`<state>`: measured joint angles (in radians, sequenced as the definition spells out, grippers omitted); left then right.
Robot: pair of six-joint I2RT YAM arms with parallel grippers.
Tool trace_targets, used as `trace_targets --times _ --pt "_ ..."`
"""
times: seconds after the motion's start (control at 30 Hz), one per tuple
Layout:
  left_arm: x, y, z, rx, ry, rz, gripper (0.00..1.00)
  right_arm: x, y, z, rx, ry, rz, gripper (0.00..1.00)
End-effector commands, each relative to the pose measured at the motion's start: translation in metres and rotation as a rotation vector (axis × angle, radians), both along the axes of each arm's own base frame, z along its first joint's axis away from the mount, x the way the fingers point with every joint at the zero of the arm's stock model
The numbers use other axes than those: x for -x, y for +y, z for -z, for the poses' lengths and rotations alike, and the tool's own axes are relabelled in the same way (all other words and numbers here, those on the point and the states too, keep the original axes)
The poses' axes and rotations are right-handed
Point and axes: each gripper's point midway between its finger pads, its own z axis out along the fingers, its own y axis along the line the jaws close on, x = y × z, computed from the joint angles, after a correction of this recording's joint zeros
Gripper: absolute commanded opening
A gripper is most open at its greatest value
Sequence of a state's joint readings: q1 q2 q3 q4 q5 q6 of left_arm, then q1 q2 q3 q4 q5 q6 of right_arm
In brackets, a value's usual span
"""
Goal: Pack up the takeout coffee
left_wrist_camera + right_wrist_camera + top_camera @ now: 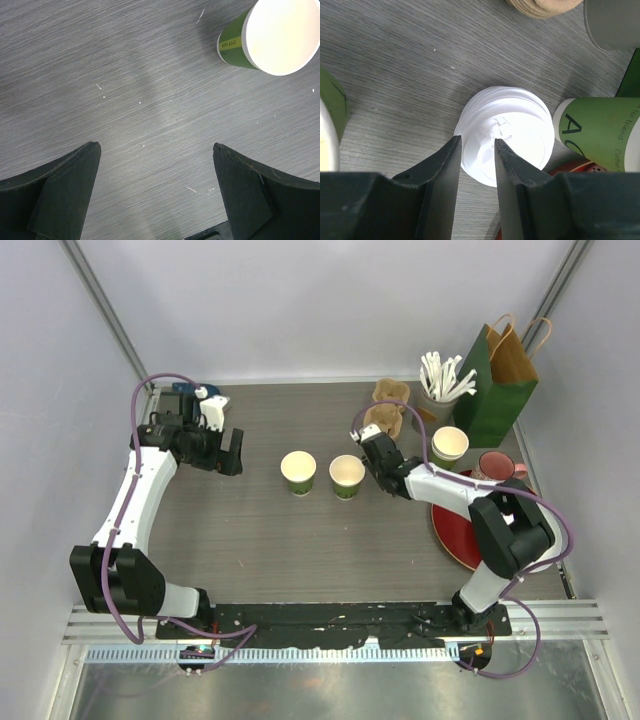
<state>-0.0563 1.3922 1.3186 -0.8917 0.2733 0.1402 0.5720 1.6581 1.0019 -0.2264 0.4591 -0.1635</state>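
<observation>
Right gripper (pixel 476 143) hangs directly over the stack of white lids (pixel 515 125), jaws partly apart astride its near rim; whether a lid is pinched cannot be determined. One lidless green cup (pixel 347 477) stands just left of this gripper, a second cup (pixel 298 472) farther left. Left gripper (pixel 156 146) is wide open above the table (pixel 125 75), with the second cup ahead and to its right.

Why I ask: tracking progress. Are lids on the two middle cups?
No: left cup and right cup both show open cream insides.
</observation>
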Motion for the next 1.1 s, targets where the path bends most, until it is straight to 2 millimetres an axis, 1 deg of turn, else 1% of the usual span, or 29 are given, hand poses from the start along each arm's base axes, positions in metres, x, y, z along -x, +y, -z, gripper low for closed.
trace_targets --times 0.0,0.1,0.2,0.33,0.5,0.53,0.7,0.73,0.8,0.93,1.07 --pt "0.001 -0.001 -0.003 0.011 -0.005 0.021 1.0 -0.01 0.007 -0.006 -0.01 -0.048 -0.003 0.38" --pt "0.001 -0.002 -0.003 0.013 -0.003 0.022 1.0 -0.01 0.011 -0.005 -0.01 -0.043 -0.014 0.38" --pt "0.001 -0.002 -0.002 0.015 0.0 0.024 1.0 -0.011 0.007 -0.001 0.019 -0.042 -0.006 0.38" --pt "0.002 -0.002 -0.002 0.015 0.001 0.025 1.0 -0.011 0.005 0.004 0.042 -0.033 -0.005 0.35" --pt "0.001 -0.002 -0.002 0.014 0.002 0.027 1.0 -0.012 0.001 0.006 0.073 -0.025 0.001 0.22" --pt "0.002 -0.002 -0.001 0.015 0.005 0.027 1.0 -0.012 0.0 0.005 0.076 -0.026 0.004 0.17" --pt "0.002 -0.002 -0.002 0.017 0.004 0.027 1.0 -0.011 -0.002 -0.002 0.08 -0.036 0.009 0.09" --pt "0.002 -0.002 -0.001 0.017 0.006 0.027 1.0 -0.011 -0.002 -0.003 0.081 -0.039 0.009 0.05" --pt "0.001 -0.002 -0.002 0.015 0.001 0.027 1.0 -0.011 -0.002 -0.007 0.076 -0.045 0.01 0.01" --pt "0.002 -0.002 -0.004 0.014 -0.003 0.027 1.0 -0.009 -0.001 -0.02 0.049 -0.053 0.008 0.01" --pt "0.003 -0.002 -0.004 0.016 -0.001 0.028 1.0 -0.006 0.001 -0.043 0.007 -0.082 0.007 0.01"
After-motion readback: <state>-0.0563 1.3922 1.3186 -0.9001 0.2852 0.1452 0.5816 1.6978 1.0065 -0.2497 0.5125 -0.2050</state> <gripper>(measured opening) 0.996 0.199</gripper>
